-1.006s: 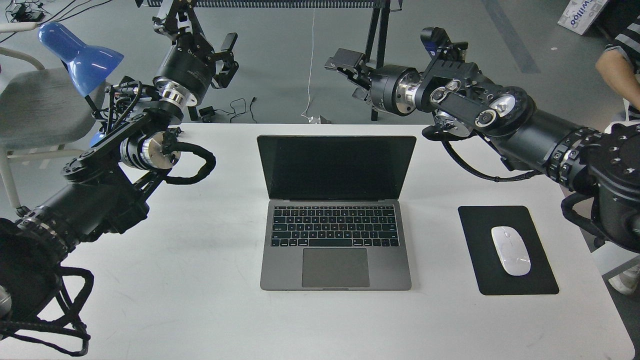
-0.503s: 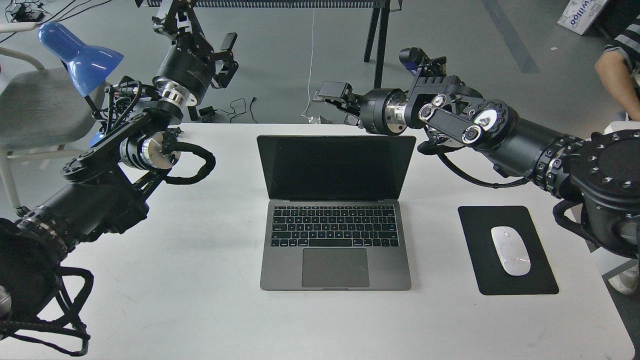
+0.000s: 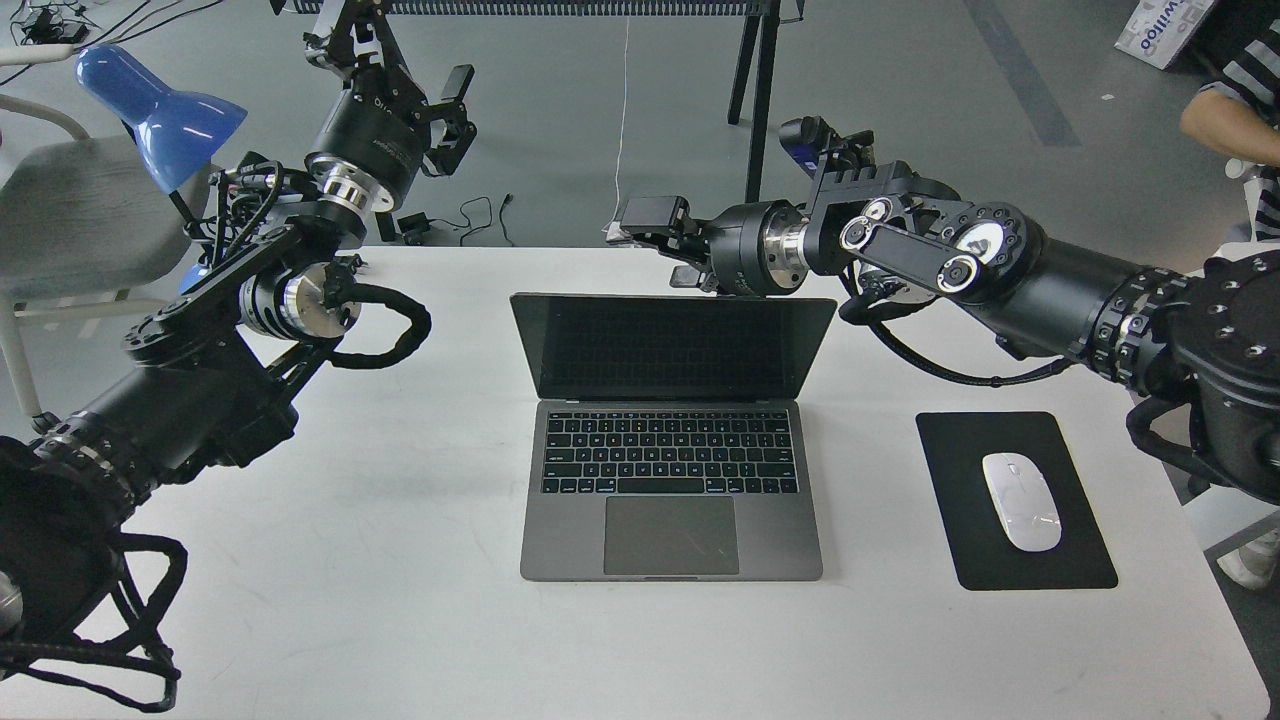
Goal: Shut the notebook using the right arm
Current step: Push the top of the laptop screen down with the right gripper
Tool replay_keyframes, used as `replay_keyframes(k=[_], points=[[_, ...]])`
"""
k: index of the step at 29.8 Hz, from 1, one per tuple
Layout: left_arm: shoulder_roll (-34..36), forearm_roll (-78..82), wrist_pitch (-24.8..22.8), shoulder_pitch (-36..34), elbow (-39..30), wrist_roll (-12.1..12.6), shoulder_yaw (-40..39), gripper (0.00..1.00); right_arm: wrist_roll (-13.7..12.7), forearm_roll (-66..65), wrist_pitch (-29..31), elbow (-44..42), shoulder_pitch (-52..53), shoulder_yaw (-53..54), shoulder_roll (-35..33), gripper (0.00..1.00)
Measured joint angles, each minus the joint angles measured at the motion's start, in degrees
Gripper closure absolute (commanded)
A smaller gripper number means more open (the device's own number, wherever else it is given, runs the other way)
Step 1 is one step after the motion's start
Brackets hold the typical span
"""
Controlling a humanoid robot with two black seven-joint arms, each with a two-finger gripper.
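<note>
The notebook (image 3: 672, 470) lies open in the middle of the white table (image 3: 420, 560), its black screen (image 3: 672, 345) leaning a little toward the keyboard. My right arm (image 3: 930, 255) reaches in from the right, and its gripper (image 3: 662, 245) sits just behind the top edge of the lid, right of its middle. The fingers look spread, and the lower one is close to or touching the lid edge. My left gripper (image 3: 452, 112) is held high at the back left, open and empty, far from the notebook.
A black mouse pad (image 3: 1015, 500) with a white mouse (image 3: 1021, 500) lies right of the notebook. A blue lamp (image 3: 160, 100) and a chair (image 3: 70, 215) stand at the far left. A person (image 3: 1235, 110) is at the right edge.
My right arm has swung left and down, bringing its gripper from above the back right corner to just behind the lid. The lid's top edge has tipped forward and lower.
</note>
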Motion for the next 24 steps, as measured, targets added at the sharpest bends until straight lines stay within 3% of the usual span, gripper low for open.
replay_keyframes(k=[24], points=[[0.0,0.0,0.0,0.0,0.0,0.0,0.03,0.0,-0.24,-9.26,0.82,20.66,-0.22,-4.32,-4.74,0.0]])
